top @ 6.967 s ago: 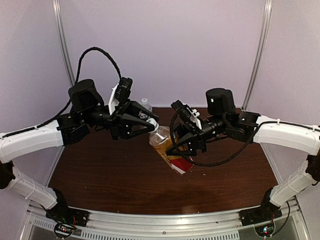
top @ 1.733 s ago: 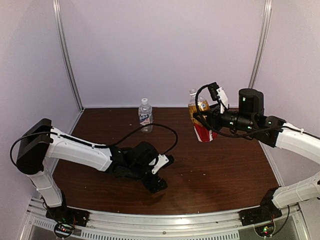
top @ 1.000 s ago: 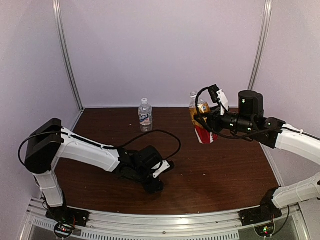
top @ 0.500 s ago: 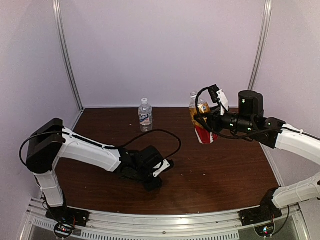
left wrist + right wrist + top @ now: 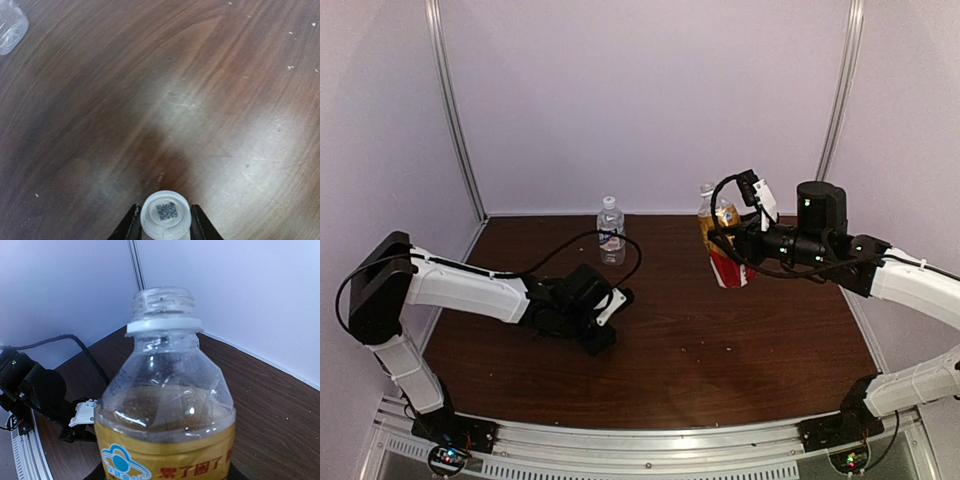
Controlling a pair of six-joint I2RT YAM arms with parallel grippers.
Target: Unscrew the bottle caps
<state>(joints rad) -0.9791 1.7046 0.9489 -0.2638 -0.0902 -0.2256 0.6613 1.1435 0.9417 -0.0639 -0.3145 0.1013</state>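
My right gripper is shut on the amber bottle with the red-white label and holds it upright above the table at the right. In the right wrist view the bottle fills the frame, and its threaded neck is open with no cap on it. My left gripper is low at the table, left of centre. It is shut on a small white cap with a printed code square. The clear bottle stands at the back with its white cap on.
The brown wooden table is walled by white panels at the back and sides. The clear bottle's base shows at the top left of the left wrist view. The left arm and its cable lie low to the left of the amber bottle.
My left gripper has moved left and slightly back across the table, still holding the cap. The right arm and the amber bottle have stayed put since about a second ago.
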